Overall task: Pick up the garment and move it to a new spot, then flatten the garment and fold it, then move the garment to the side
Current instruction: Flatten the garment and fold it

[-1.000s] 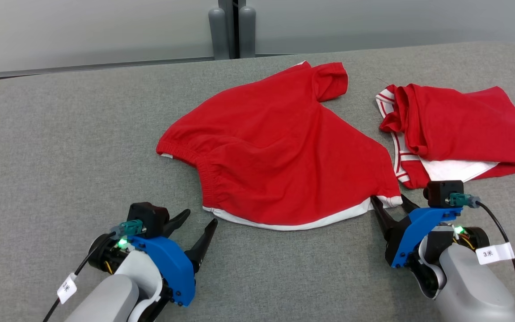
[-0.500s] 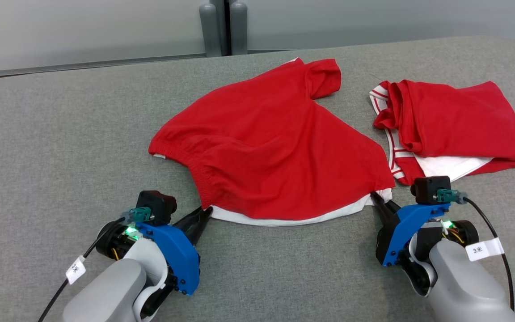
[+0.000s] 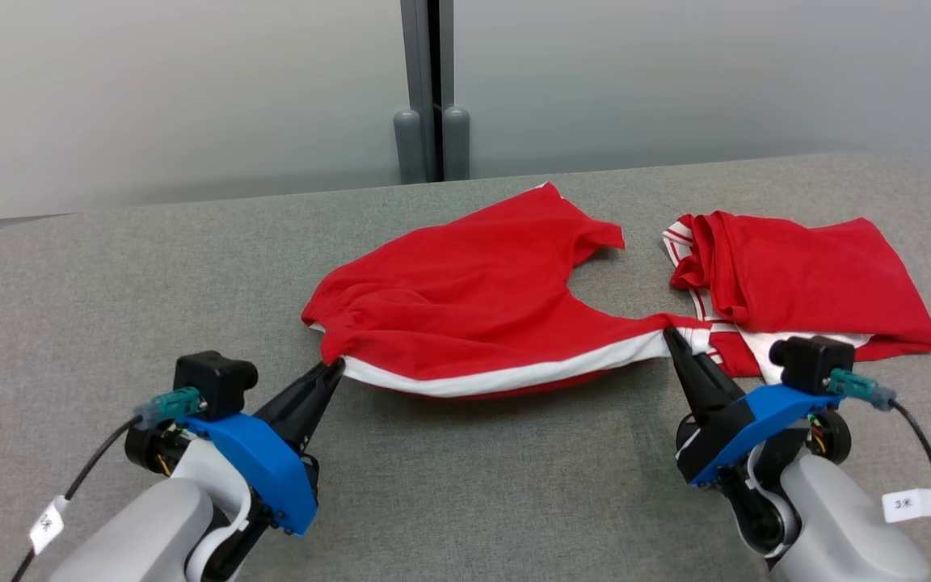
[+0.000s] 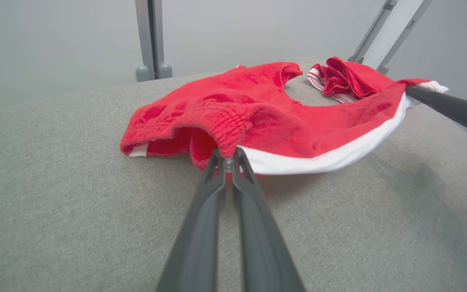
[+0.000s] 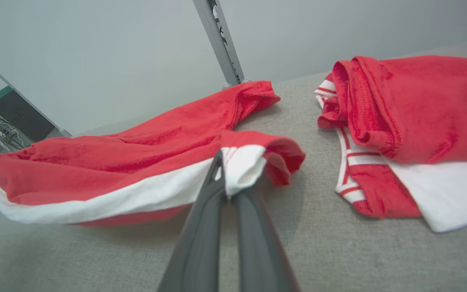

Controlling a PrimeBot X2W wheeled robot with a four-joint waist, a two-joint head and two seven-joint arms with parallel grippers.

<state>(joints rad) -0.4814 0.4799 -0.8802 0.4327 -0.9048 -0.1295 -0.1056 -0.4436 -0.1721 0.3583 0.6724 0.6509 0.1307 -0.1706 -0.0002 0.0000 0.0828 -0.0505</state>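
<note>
The garment point(image 3: 482, 307) is red with a white band along its near hem and lies in the middle of the grey table. My left gripper point(image 3: 334, 365) is shut on its near left corner, at the gathered red elastic edge point(image 4: 227, 152). My right gripper point(image 3: 666, 333) is shut on the near right corner, where the white band bunches point(image 5: 239, 166). The near hem hangs slack between the two grippers, lifted off the table, with a shadow under it. The far part of the garment point(image 4: 258, 81) still rests on the cloth surface.
A second red and white garment point(image 3: 797, 279) lies folded at the right, close behind my right gripper. The table point(image 3: 150, 283) is covered in grey fabric. A grey post point(image 3: 431, 89) with two round feet stands against the wall behind the table's far edge.
Both grippers closed on the near corners of the garment and raised them, so the hem now hangs slack between them. The head camera tilted up, showing more wall.
</note>
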